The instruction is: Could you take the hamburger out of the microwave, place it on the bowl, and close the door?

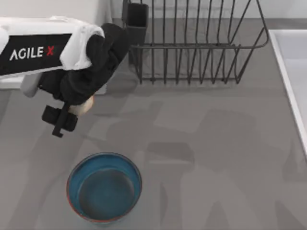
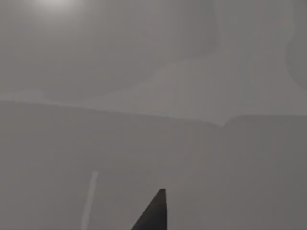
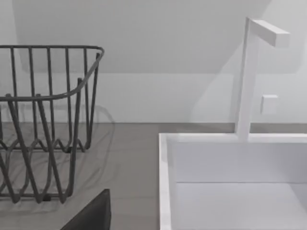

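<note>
My left gripper [image 1: 72,114] is out over the table at the left, shut on the hamburger [image 1: 84,106], a small pale lump with browned patches that peeks out under the wrist. The teal-blue bowl [image 1: 104,187] stands on the table nearer the front edge, a little right of the gripper, with nothing in it. The white microwave [image 1: 57,8] sits at the back left, largely covered by the left arm, and its door is hidden. One dark fingertip [image 2: 154,213] shows over bare grey table in the left wrist view. My right gripper [image 3: 91,215] is parked near the sink.
A black wire rack [image 1: 192,48] stands at the back centre and also appears as the rack [image 3: 43,124] in the right wrist view. A white sink [image 1: 292,72] with its faucet [image 3: 249,76] runs along the right edge. Open grey tabletop lies between bowl and sink.
</note>
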Motion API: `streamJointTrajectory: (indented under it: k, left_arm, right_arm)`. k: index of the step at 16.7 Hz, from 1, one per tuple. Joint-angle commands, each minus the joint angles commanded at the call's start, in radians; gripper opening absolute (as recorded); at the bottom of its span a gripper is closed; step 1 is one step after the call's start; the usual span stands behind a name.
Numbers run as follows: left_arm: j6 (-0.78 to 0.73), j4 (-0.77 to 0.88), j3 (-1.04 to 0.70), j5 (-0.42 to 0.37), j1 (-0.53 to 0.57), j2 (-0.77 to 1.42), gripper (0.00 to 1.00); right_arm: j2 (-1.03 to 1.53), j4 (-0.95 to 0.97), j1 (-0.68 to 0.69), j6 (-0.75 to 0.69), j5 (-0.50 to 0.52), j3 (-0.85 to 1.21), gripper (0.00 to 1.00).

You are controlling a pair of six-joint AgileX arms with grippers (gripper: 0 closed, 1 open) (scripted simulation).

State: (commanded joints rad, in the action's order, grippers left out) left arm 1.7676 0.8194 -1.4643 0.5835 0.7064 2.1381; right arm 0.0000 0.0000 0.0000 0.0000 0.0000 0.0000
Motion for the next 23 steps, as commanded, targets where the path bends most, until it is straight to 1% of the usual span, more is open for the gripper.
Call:
streamJointTrajectory:
  k: [3,5,7,9,11,13,19,23]
  left_arm:
    - [0.354,0.313,-0.039,0.076,0.132,0.060,0.00]
    - [0.542,0.488,-0.048,0.110,0.204,0.099,0.00]
    - [0.689,0.630,-0.048,0.133,0.261,0.137,0.00]
    - [0.795,0.734,-0.044,0.146,0.304,0.169,0.00]
    - [0.857,0.794,-0.039,0.151,0.328,0.191,0.00]
    - [0.877,0.813,-0.037,0.152,0.336,0.199,0.00]
    - [0.872,0.805,-0.033,0.155,0.325,0.193,0.00]
    - [0.850,0.749,0.010,0.171,0.305,0.193,0.00]
  right_arm:
    - [0.000,0.000,0.000,0.000,0.000,0.000,1.00]
    - [0.000,0.000,0.000,0.000,0.000,0.000,1.00]
    - [0.000,0.000,0.000,0.000,0.000,0.000,1.00]
    - [0.000,0.000,0.000,0.000,0.000,0.000,1.00]
    - [0.000,0.000,0.000,0.000,0.000,0.000,1.00]
    - [0.000,0.000,0.000,0.000,0.000,0.000,1.00]
    - [0.000,0.000,0.000,0.000,0.000,0.000,1.00]
    - [0.000,0.000,0.000,0.000,0.000,0.000,1.00]
